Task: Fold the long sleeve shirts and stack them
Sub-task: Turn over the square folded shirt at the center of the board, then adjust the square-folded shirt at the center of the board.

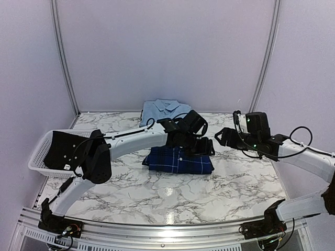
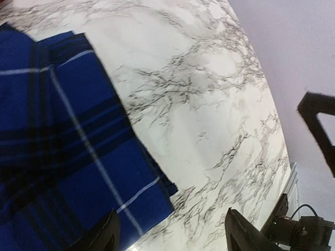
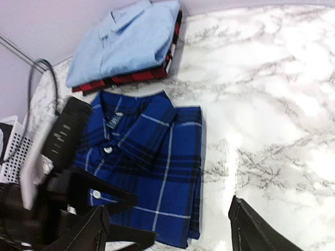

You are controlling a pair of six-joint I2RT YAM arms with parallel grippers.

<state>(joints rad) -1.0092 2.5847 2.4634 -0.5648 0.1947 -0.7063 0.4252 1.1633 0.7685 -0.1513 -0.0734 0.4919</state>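
Note:
The navy plaid shirt (image 1: 178, 160) lies folded flat on the marble table (image 1: 157, 198), collar and white buttons up (image 3: 149, 157). At the back the light blue shirt (image 1: 163, 109) rests folded on the red-and-black plaid shirt (image 3: 137, 77). My left gripper (image 1: 205, 146) hovers over the navy shirt's right edge (image 2: 63, 151), open, with nothing between its fingers (image 2: 103, 235). My right gripper (image 1: 222, 137) hangs just right of that shirt, open and empty; its fingers (image 3: 255, 226) frame the shirt's near corner and bare table.
A white slotted basket (image 1: 37, 155) sits at the table's left edge, partly behind the left arm's elbow. The table's curved metal rail (image 1: 167, 230) runs along the near edge. Pale walls enclose the back and sides.

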